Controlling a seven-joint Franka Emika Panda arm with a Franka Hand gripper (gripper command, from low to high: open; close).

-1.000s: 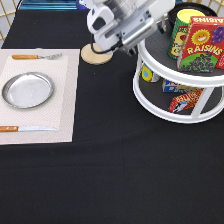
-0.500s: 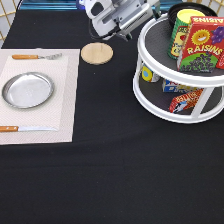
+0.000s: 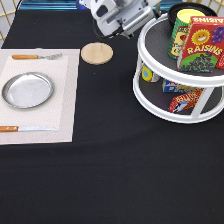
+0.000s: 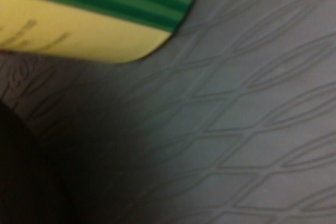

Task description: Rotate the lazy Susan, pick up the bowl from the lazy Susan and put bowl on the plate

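Note:
The black bowl (image 3: 173, 8) sits at the back of the lazy Susan's (image 3: 150, 60) top tier, at the exterior view's top right, mostly hidden behind a yellow-green can (image 3: 181, 30). My gripper (image 3: 159, 6) reaches in from the exterior view's top, over the top tier's edge and close beside the bowl's rim. The silver plate (image 3: 27, 90) lies empty on a pale placemat (image 3: 67, 100) at the exterior view's left. The wrist view shows the grey patterned shelf (image 4: 247, 125), the can's base (image 4: 75, 30) and a dark curved edge (image 4: 19, 175) that may be the bowl.
A raisins box (image 3: 205, 45) stands on the top tier beside the can. The lower tier holds a small tin (image 3: 146, 74) and packets (image 3: 182, 99). A wooden coaster (image 3: 96, 53) lies between mat and turntable. A fork (image 3: 35, 56) and knife (image 3: 25, 128) flank the plate.
The arm has moved from above the coaster toward the exterior view's top, to the edge of the lazy Susan's top tier near the bowl. The coaster is uncovered now.

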